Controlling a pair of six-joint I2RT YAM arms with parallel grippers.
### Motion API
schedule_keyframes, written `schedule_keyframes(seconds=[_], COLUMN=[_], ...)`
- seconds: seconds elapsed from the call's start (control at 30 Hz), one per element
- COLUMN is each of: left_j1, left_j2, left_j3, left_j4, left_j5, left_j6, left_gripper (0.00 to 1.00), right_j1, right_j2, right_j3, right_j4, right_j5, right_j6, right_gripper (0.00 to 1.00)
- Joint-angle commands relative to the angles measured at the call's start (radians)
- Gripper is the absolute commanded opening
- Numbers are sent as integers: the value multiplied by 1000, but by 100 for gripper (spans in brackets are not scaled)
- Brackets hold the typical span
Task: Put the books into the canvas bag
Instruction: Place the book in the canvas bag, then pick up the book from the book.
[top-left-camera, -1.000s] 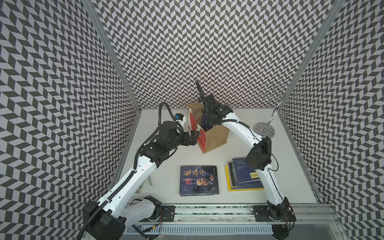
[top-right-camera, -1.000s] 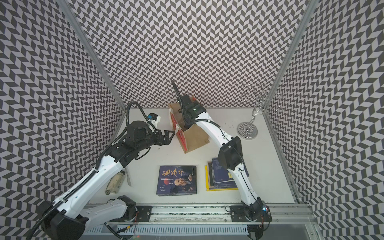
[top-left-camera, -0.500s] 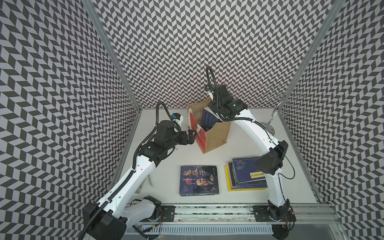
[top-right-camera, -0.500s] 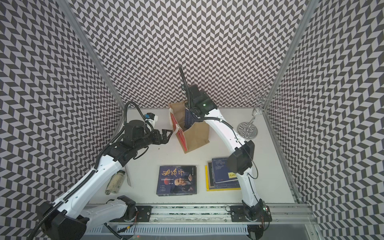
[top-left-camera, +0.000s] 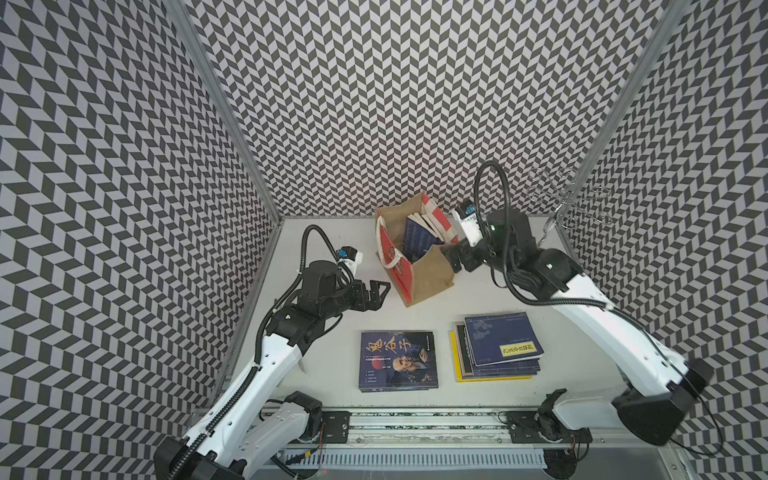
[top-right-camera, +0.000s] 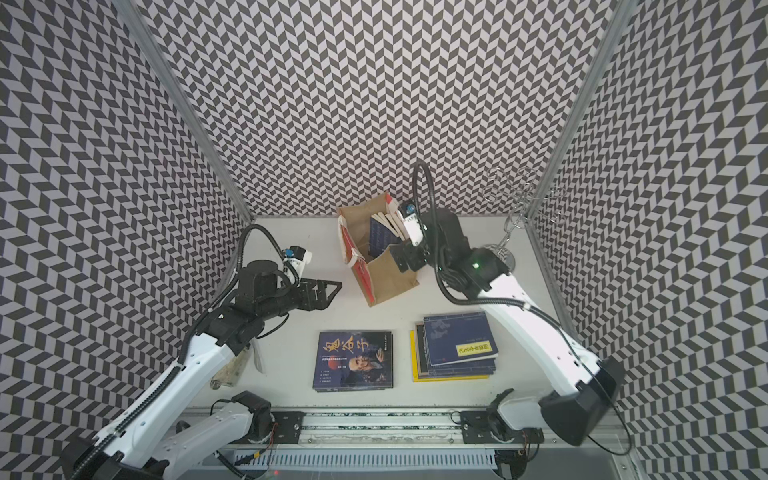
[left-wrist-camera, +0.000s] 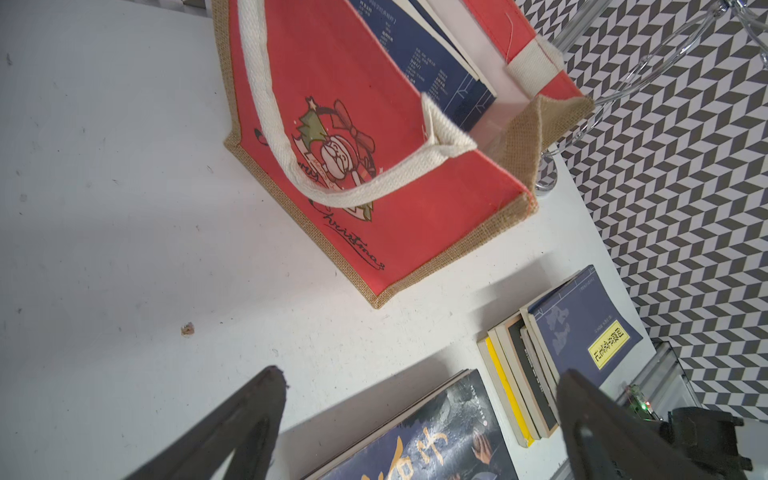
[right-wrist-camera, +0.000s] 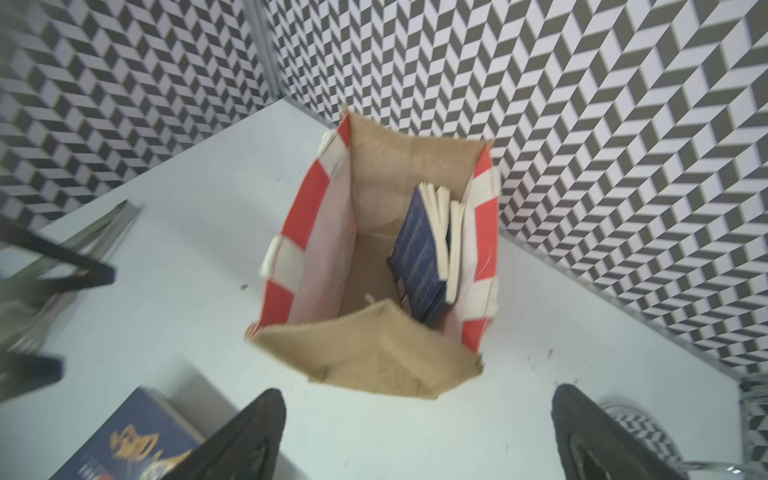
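While the canvas bag (top-left-camera: 419, 245) is standing upright near the back of the desk (top-left-camera: 478, 299), navy books (right-wrist-camera: 428, 257) are sitting on edge inside it, leaning against one red wall. Right gripper (right-wrist-camera: 417, 432) is hovering just beside the bag's jute end, jaws spread wide, grasping nothing. Left gripper (top-left-camera: 374, 293) is hanging near the bag's red face, released and empty too. Closer in, a single dark book (top-left-camera: 398, 359) and a stack of books (top-left-camera: 496, 347) are lying flat on the desk.

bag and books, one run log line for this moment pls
bag: upright, books inside | stack + lone book: on table | left pincer: open, empty | right pincer: open, empty
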Motion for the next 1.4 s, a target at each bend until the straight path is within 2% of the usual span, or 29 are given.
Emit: schedule_keyframes(seconds=[0.0, 0.2, 0.37, 0.47, 0.67, 0.87, 1.03, 1.37], left_j1=[4, 5, 5, 5, -1, -59, -99, -112], left_j2=[-13, -8, -65, -100, -184, -244, -226, -185], left_j3=[-33, -135, -265, -330, -426, -454, -464, -496], left_j4=[-30, -21, 37, 50, 17, -39, -43, 31], left_j5=[7, 5, 19, 22, 16, -21, -15, 54], left_j6=[-22, -155, -315, -381, -480, -559, -573, -554], left_gripper=[100, 100, 100, 100, 100, 99, 100, 99], right_j1=[46, 99, 117, 147, 210, 275, 291, 293], right_j2=[-138, -285, -343, -330, -236, -160, -122, -43], right_j3=[-188, -506, -759, -841, -868, -891, -917, -916], right_j4=[116, 151, 357, 439, 456, 492, 533, 582], right_j5=[-142, -255, -470, -500, -505, -461, -449, -436], right_j6=[109, 247, 393, 446, 468, 518, 553, 561], right_gripper=[99, 99, 98, 95, 95, 95, 94, 94])
